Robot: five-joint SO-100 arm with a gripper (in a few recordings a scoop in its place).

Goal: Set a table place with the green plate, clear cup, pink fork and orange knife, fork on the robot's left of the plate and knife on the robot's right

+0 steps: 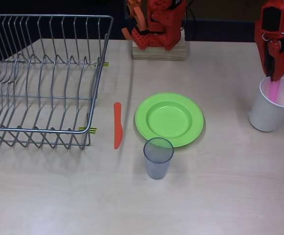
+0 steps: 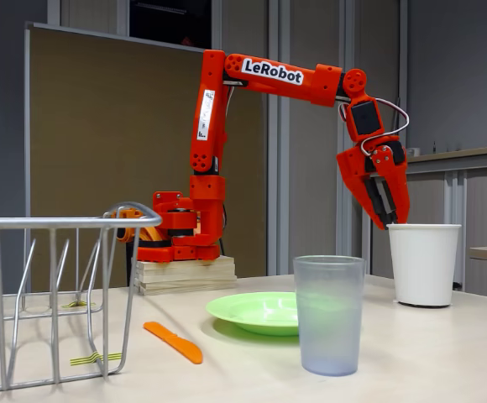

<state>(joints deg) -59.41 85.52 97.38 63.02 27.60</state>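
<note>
Pink fork (image 1: pixel 274 91) stands in the white cup (image 1: pixel 269 115), end effector (image 1: pixel 277 77) clenched on its top

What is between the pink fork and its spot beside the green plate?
The pink fork stands inside the white cup, so the cup's wall surrounds it. Past that, bare table reaches the green plate; nothing visible blocks it.

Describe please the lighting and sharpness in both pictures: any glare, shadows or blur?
Overhead view: even soft light, faint shadows beside the green plate and clear cup, no glare, sharp. Fixed view: dim background, cup nearest the camera and slightly soft.
</note>
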